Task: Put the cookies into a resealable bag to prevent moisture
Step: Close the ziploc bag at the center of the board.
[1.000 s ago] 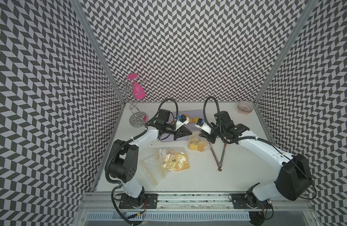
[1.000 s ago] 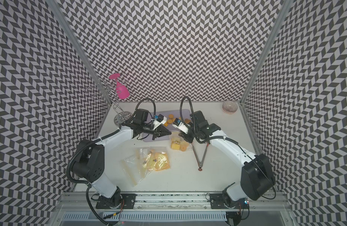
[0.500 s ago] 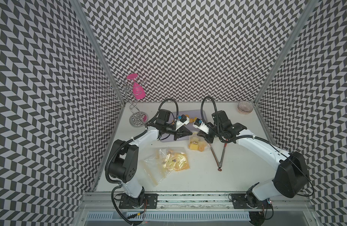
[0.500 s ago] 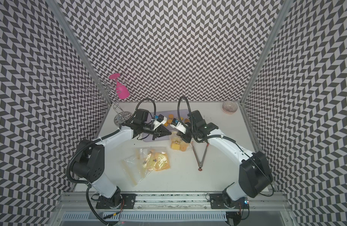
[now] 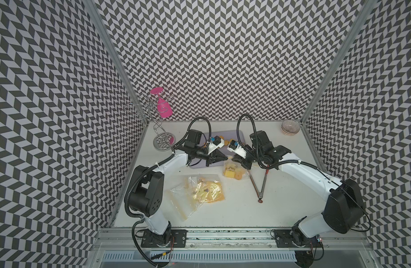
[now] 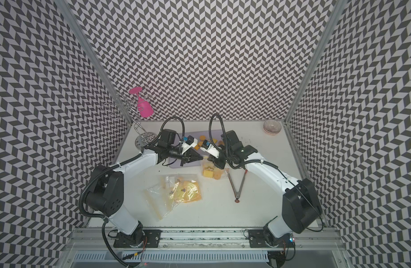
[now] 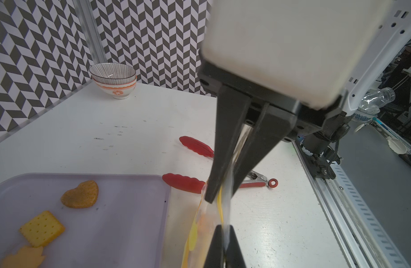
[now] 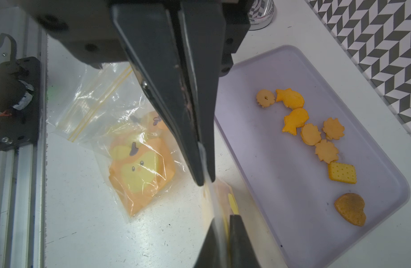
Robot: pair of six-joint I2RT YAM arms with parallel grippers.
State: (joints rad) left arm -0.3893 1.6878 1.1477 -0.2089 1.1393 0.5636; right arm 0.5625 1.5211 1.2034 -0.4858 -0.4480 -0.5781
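Top views: the two claws meet nose to nose at frame centre, a bit below mid-height. Left claw is shut hard on one end of the rim of the small clear plastic zip bag w/ yellow-orange print. Right claw pinches the other end. The bag body hangs below them, reaching the white counter as far as I can tell. So the rim's long axis runs left-right in frame, claw to claw.

The small yellow-orange cookies in mixed shapes sit on the flat lavender plastic tray. That's just up-frame of the rim, twd the back wall, between the two wrists. I judge neither arm clearly nearer.

Red-tipped metal tongs lie right of the bag, by the right arm.

Left wrist view: right claw faces my left claw, both clamped on the same taut film strip. Heart and cracker cookies sit on the tray beside the bag, apart from it.

Right wrist view: a string of cookies runs along the tray, all outside the bag. Yellow inside the bag includes cookies, going by the top views.

My read: w/ both claws busy, one must let go to fetch.
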